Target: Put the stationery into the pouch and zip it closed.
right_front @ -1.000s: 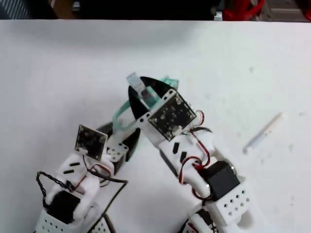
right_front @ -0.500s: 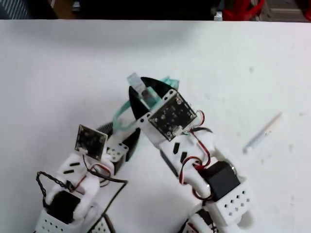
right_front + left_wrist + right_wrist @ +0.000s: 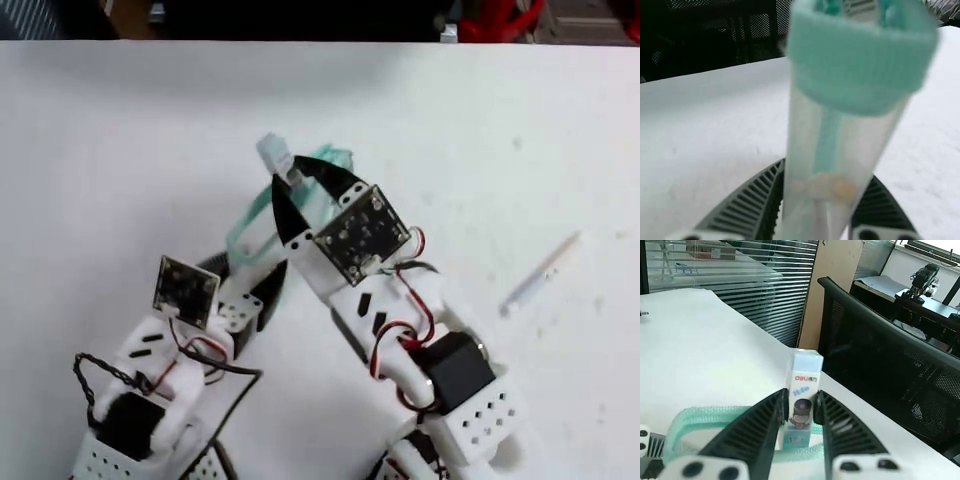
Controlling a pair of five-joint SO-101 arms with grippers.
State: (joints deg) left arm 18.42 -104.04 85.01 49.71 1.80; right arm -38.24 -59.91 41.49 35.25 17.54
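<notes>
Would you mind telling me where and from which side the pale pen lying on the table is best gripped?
Grip the pale pen around the middle of its shaft, coming straight down from above with the jaws across its narrow width. It lies flat and slanted on the table with bare surface on both sides, so a middle grip should stay balanced.

right gripper (image 3: 286,172) swung a little farther out over the table, eraser (image 3: 272,153) clamped in it. The eraser ended up slightly farther from the arm bases and a touch toward the left arm's side. The wrist board (image 3: 362,232) turned and shifted with it. The pouch (image 3: 330,157) moved too: its teal rim got drawn out longer beside the gripper
</notes>
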